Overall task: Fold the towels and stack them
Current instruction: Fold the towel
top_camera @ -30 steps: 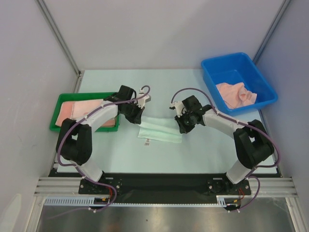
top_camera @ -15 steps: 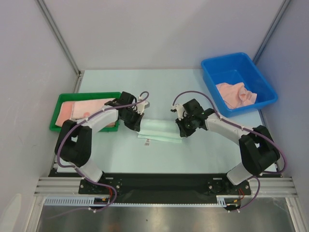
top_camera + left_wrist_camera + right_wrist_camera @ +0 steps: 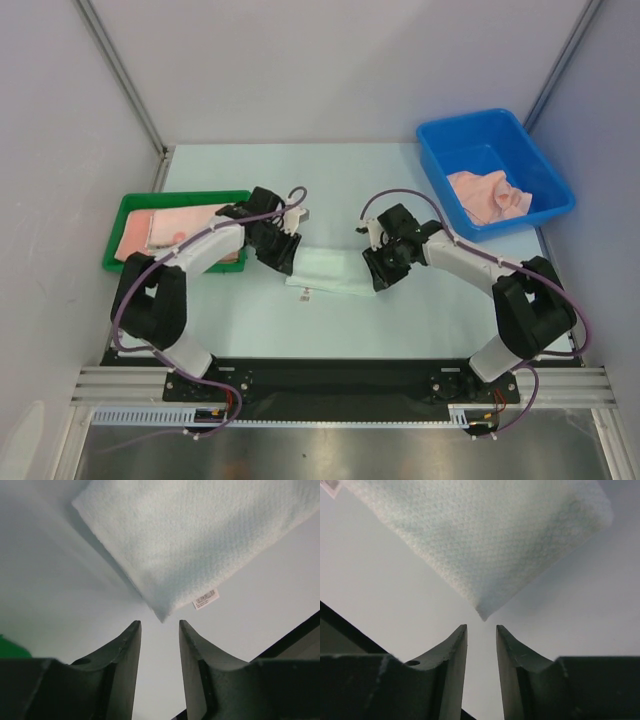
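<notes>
Both pairs of jaws had parted since a second before. The left gripper and right gripper held nothing, each just short of a corner of the folded white, waffle-textured towel at frame centre.

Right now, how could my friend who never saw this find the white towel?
Look at the pale table, green tray at its left, blue bin at its right. Halfway between them the folded white towel lies flat. It alone is white, with a small tag; the other towels are pink and sit in the tray and bin.
</notes>
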Motion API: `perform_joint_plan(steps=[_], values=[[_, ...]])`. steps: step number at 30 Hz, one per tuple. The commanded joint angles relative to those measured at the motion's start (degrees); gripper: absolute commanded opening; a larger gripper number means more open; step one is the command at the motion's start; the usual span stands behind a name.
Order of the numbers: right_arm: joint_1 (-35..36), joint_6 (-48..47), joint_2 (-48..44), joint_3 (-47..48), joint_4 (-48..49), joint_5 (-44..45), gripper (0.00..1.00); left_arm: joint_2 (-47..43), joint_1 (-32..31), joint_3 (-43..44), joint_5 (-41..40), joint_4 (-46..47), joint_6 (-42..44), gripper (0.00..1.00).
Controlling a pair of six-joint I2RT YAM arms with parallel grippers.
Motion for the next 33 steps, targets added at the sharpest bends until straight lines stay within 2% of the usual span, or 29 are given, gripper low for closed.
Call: perform_joint_plan(steps=[1,4,9,10,15,19,22,26,29,33], values=[[-0.1,3.0,-3.2,5.8,-4.0,-1.0,0.35,-5.5,-0.7,7.4,-1.1,-2.4,-3.7,0.43],[0.1,7.4,-2.4,8.4,-3.8,-1.9,0.30,-6.5,-1.0,9.6,4.8,0.1,-7.3,0.44],[0.1,14.7,0.5,4.8,5.5,-3.4,0.25,-7.0,-1.9,0.7,11.0,11.9,-14.9,0.42],[0.1,17.1,1.0,2.1,7.2,-3.1,0.25,-6.7,-2.0,-0.7,11.2,13.1,-16.3,0.42],[0.1,21.0,4.2,-4.3,16.5,-2.4,0.25,-3.2,-1.9,-8.1,2.7,16.4,-19.7,0.42],[0.0,22.5,3.7,-6.4,19.1,-2.5,0.26,-0.4,-2.0,-4.3,-7.6,12.1,-21.3,0.42],[-0.4,23.4,1.0,-6.2,18.8,-4.0,0.28,-0.6,-2.0,-1.9,-10.4,11.3,-22.5,0.43],[-2.6,24.7,-2.4,-5.4,19.4,-5.5,0.28,-0.7,-1.9,3.1,-13.2,8.7,-23.0,0.49],[-4.4,24.0,-2.6,-5.4,22.3,-4.5,0.27,-0.5,-1.9,5.1,-11.2,10.4,-22.2,0.53],[-5.8,23.2,-0.2,-6.2,29.1,-4.0,0.27,3.1,-1.7,5.6,-3.7,14.9,-20.8,0.54]])
